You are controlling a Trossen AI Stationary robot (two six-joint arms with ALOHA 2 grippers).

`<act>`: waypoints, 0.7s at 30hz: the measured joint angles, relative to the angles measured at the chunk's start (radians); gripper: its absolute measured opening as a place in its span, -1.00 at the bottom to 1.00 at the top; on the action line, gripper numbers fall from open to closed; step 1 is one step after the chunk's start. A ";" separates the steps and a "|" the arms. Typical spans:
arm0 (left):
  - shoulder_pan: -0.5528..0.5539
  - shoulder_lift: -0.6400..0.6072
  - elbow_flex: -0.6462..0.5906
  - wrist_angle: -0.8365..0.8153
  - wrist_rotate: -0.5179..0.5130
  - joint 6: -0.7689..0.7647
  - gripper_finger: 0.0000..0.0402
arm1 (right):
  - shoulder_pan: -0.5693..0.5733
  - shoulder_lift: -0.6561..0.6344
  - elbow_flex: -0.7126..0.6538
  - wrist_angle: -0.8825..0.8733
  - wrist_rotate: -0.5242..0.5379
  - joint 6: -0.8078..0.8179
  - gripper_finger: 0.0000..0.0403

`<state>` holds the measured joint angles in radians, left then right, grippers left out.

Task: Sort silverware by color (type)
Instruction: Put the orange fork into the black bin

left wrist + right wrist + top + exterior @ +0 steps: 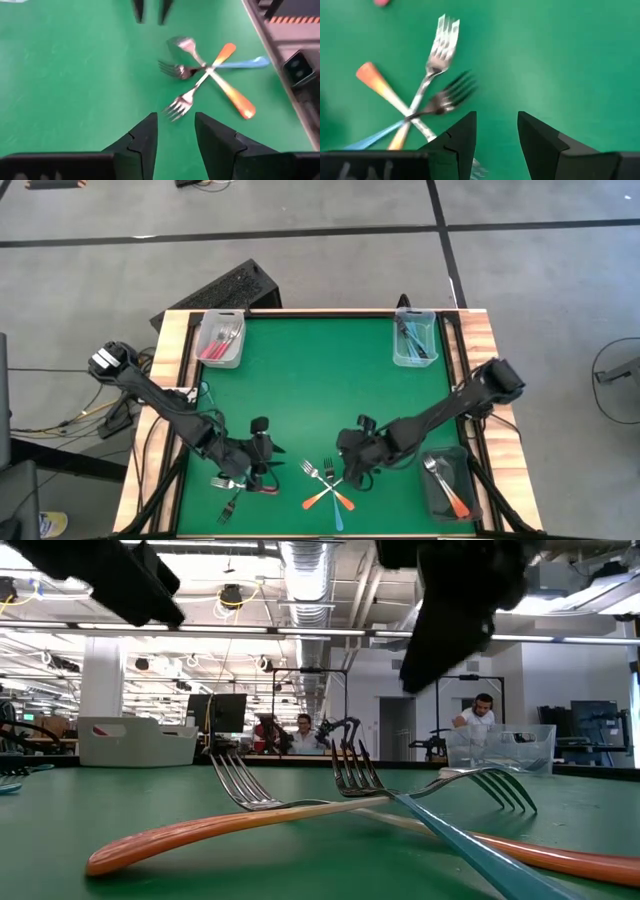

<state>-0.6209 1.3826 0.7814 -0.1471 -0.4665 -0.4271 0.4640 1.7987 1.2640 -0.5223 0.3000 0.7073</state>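
While end effectors hover open, 3 forks crossed.

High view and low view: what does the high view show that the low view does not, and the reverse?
Only the high view shows the orange forks in the bin at the right edge and the red-handled fork beside the left hand. Only the low view shows the people in the room behind. Both show the crossed pile: two orange forks and one blue fork.
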 joint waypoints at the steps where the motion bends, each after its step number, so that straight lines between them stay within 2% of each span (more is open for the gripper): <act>1: 0.000 0.009 0.000 -0.010 -0.007 0.000 -0.41 | 0.002 0.016 0.000 0.013 -0.016 0.000 -0.17; 8: 0.027 0.061 0.000 -0.016 -0.018 -0.003 -0.41 | 0.051 0.100 0.001 0.144 -0.069 -0.084 -0.18; 18: 0.040 0.055 -0.001 -0.032 -0.016 0.038 -0.41 | 0.049 0.170 0.027 0.385 -0.127 -0.080 -0.24; 21: 0.040 0.055 -0.001 -0.046 -0.012 0.039 -0.41 | 0.041 0.221 0.072 0.342 -0.174 -0.080 -0.27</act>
<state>-0.5807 1.4376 0.7807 -0.1930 -0.4788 -0.3885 0.5051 2.0201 1.3362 -0.1801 0.1263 0.6275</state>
